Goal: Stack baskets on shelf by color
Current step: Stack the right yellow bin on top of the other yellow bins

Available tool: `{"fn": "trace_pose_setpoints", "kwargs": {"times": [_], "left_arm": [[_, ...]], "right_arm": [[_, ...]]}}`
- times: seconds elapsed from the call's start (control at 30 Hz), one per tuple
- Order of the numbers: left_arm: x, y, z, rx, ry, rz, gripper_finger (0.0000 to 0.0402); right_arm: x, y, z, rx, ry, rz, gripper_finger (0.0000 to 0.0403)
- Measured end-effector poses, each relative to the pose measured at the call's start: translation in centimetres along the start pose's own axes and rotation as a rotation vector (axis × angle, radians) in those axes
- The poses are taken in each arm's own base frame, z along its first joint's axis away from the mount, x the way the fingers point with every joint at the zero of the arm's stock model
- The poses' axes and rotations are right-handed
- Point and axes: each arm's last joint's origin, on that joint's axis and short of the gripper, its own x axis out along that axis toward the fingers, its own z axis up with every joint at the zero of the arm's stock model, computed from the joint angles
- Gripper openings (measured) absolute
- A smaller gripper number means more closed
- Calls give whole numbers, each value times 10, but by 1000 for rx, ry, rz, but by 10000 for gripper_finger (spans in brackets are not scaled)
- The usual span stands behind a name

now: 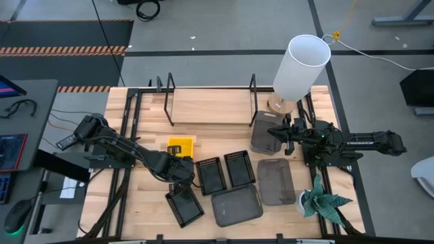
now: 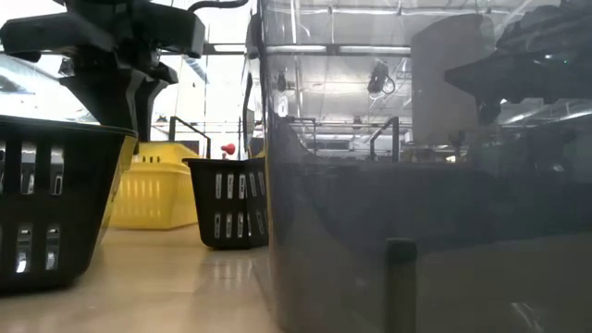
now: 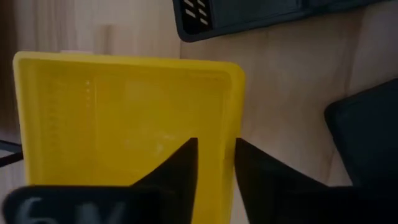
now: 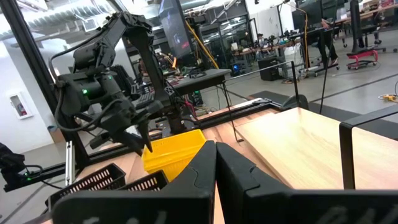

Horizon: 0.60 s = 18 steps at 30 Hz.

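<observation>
Fingers first: on my left wrist camera, the left gripper (image 3: pixel 216 177) has its two dark fingers (image 3: pixel 180 168) slightly apart at the side wall of the yellow basket (image 3: pixel 124 118), so I'm not grasping it. A black mesh basket (image 3: pixel 249 15) lies beyond it on the tabletop (image 3: pixel 292 74).

Right wrist camera: the right gripper (image 4: pixel 216 163) shows fingers pressed together with no gap, nothing between them. Past them I see the left arm (image 4: pixel 102 93) over the yellow basket (image 4: pixel 174 149) and the light wooden shelf (image 4: pixel 292 140) with a black bracket (image 4: pixel 373 149).

From above: the left gripper (image 1: pixel 178 165) sits at the yellow basket (image 1: pixel 180 146), just in front of the shelf (image 1: pixel 210 107). Three black mesh baskets lie near: two side by side (image 1: pixel 210 175) (image 1: pixel 239 168), one closer to the front edge (image 1: pixel 184 207). Three dark grey baskets are to the right: one by the shelf's right end (image 1: pixel 264 131) under the right gripper (image 1: pixel 283 134), one mid-table (image 1: pixel 275 180), one front (image 1: pixel 236 205). A white lamp (image 1: pixel 300 66) and a small green plant (image 1: pixel 321 201) stand on the right.

Low camera: a grey basket wall (image 2: pixel 416 240) fills most of the picture; a mesh basket (image 2: pixel 51 199) is at left, the yellow basket (image 2: pixel 157 190) and another mesh basket (image 2: pixel 229 202) are behind.
</observation>
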Motion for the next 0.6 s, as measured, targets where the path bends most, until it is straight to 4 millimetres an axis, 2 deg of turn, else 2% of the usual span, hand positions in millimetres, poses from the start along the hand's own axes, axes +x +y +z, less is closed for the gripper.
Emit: {"fn": "trace_pose_setpoints", "kwargs": {"times": [0.17,0.27,0.4,0.6], "left_arm": [[0,0,1,-24,19,-51,176],[1,0,1,-31,29,-78,195],[9,-3,2,-15,41,-50,191],[27,-9,3,36,91,-24,157]], "right_arm": [[0,0,0,0,0,0,14],[0,0,0,0,0,0,14],[0,0,0,0,0,0,14],[0,0,0,0,0,0,14]]}}
